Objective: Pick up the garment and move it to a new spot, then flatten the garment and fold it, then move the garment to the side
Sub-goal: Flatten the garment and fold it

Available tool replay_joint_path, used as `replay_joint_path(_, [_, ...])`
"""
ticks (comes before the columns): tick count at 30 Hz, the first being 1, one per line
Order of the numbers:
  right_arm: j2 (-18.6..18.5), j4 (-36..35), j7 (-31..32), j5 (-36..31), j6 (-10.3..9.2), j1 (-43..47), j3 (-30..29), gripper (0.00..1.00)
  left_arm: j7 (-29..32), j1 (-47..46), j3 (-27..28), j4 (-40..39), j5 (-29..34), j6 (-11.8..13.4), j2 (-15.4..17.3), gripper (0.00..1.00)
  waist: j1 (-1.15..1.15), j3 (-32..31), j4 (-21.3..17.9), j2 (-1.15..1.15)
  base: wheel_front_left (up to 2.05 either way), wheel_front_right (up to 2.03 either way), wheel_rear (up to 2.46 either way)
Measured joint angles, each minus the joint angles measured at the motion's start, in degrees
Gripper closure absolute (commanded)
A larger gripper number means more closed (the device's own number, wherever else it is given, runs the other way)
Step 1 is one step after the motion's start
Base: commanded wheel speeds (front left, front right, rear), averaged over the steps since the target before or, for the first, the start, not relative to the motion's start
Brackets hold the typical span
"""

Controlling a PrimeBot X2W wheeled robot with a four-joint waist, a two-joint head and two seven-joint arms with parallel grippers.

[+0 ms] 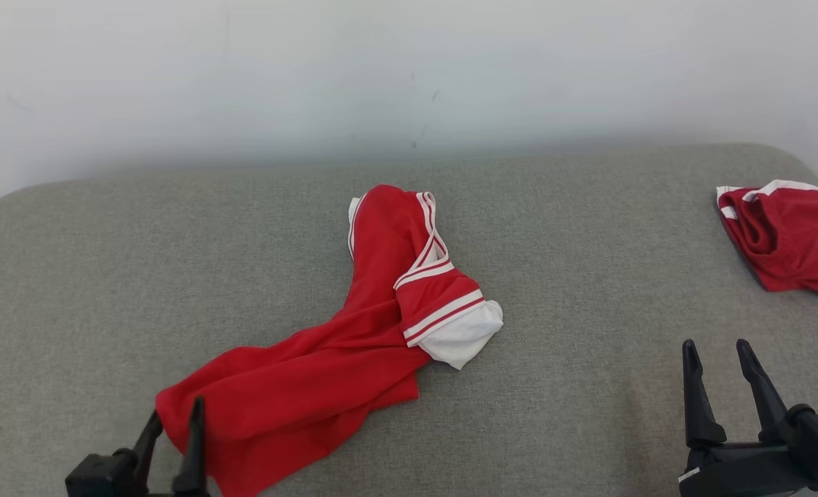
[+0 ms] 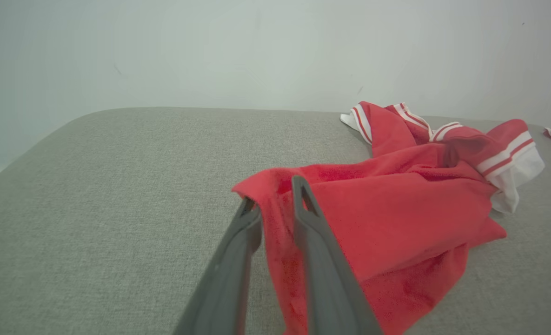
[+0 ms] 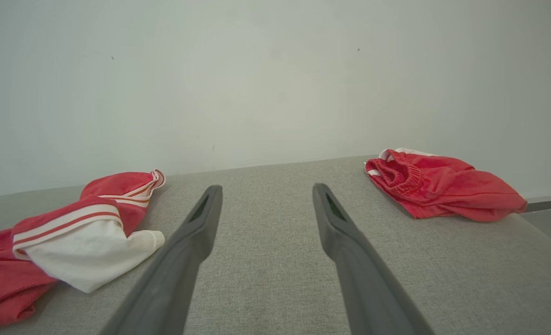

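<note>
Grey fabric cushion (image 1: 588, 359), white wall (image 1: 409, 69) bkgd.

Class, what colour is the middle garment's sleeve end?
The sleeve end is white, below red-and-white stripes; clearest in the right wrist view.

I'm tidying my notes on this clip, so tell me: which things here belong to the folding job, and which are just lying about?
In the job: red jersey; left gripper, fingers parted at its hem; right gripper, open; grey cushion as work surface.
Lying about: probably the second red garment, far right.
</note>
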Motion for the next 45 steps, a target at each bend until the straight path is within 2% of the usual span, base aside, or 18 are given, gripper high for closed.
replay_joint_path(5, [-0.2,0.1,-0.2,0.0,0.00,0.1,-0.2,0.00,-0.3,1.7,1.9,-1.7,-0.2,1.3,-1.4,0.00,0.00,-0.8,0.7,0.00,0.00,0.00,0.00])
replay_joint_path(9, [-0.1,-0.3,-0.2,0.0,0.00,0.4,0.0,0.00,-0.5,2.7,5.6,-8.2,1.5,2.5,-2.9,0.00,0.00,-1.4,1.6,0.00,0.00,0.00,0.00])
replay_joint_path(13, [0.0,-0.7,-0.2,0.0,0.00,0.6,0.3,0.00,-0.5,4.5,7.3,-12.1,3.6,2.6,-4.5,0.00,0.00,-1.5,2.3,0.00,0.00,0.00,0.00])
replay_joint_path(17, [0.1,-0.8,-0.3,0.0,0.00,1.0,0.5,0.00,-0.5,6.1,8.8,-15.1,6.1,1.6,-6.7,0.00,0.00,-1.6,3.0,0.00,0.00,0.00,0.00])
replay_joint_path(26, [0.2,0.2,-0.4,0.2,0.00,1.3,1.8,0.00,-0.5,7.3,11.3,-14.8,9.3,-1.4,-9.2,0.00,0.00,-1.2,3.4,0.00,0.00,0.00,0.00])
replay_joint_path(31, [-2.0,1.8,0.6,0.1,0.00,0.6,6.0,0.00,-0.5,6.2,11.4,-14.1,10.2,-2.4,-10.1,0.00,0.00,-0.7,3.9,0.00,0.00,0.00,0.00])
replay_joint_path(33, [-4.2,4.1,1.4,0.1,0.00,-2.3,9.4,0.00,-0.5,5.1,10.9,-13.8,11.1,-2.9,-10.6,0.00,0.00,-0.2,4.6,0.00,0.00,0.00,0.00])
replay_joint_path(35, [-4.9,5.0,1.5,0.3,0.00,-3.5,10.6,0.00,-0.5,4.8,10.6,-13.8,11.1,-3.0,-10.8,0.00,0.00,0.0,4.9,0.00,0.00,0.00,0.00])
replay_joint_path(39, [-8.3,11.8,2.8,1.0,0.00,-9.6,16.8,0.00,-0.5,3.6,8.5,-13.4,11.5,-3.4,-11.4,0.00,0.00,1.3,6.8,0.00,0.00,0.00,0.00])
replay_joint_path(45, [-10.9,21.2,3.4,1.9,0.00,-17.8,24.6,0.00,-0.5,1.3,6.9,-12.2,11.2,-3.9,-11.8,0.00,0.01,3.2,9.7,0.01,0.00,0.00,0.00])
